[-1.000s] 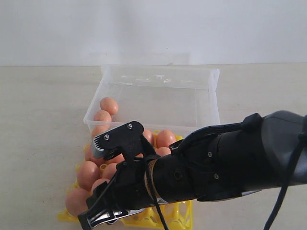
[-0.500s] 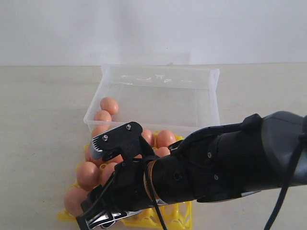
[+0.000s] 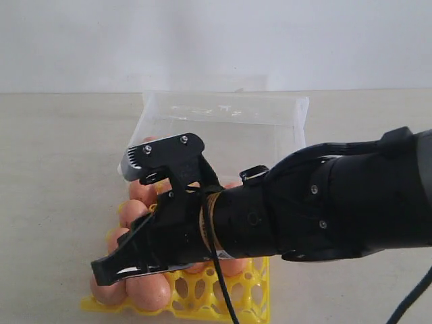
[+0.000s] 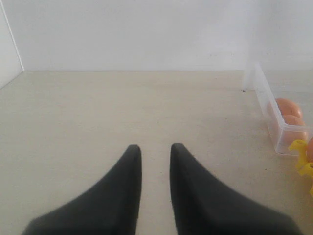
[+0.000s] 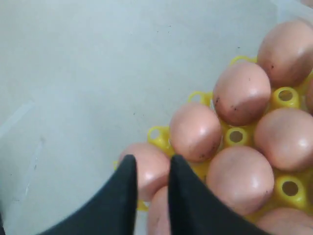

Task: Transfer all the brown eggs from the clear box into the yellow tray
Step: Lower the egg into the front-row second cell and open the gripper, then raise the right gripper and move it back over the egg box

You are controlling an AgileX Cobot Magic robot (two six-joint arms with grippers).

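Note:
Several brown eggs [image 5: 195,129] sit in the cups of the yellow tray [image 3: 223,300], which stands in front of the clear box [image 3: 223,128]. My right gripper [image 3: 111,219] hangs over the tray's front left corner. Its fingers stand a little apart with nothing between them, and an egg [image 5: 146,169] lies just below the tips [image 5: 152,161]. In the left wrist view two more brown eggs [image 4: 286,107] show inside the clear box [image 4: 274,122], by its wall. My left gripper [image 4: 155,149] is held up over bare table, jaws slightly apart and empty.
The right arm's black body [image 3: 324,209] covers much of the tray and the box's front wall. Bare beige table [image 3: 61,169] lies left of the box and tray. A white wall [image 3: 216,40] closes the back.
My right gripper has lifted up off the tray's front left corner. An egg now shows in the front cup under it, and the jaws look narrower.

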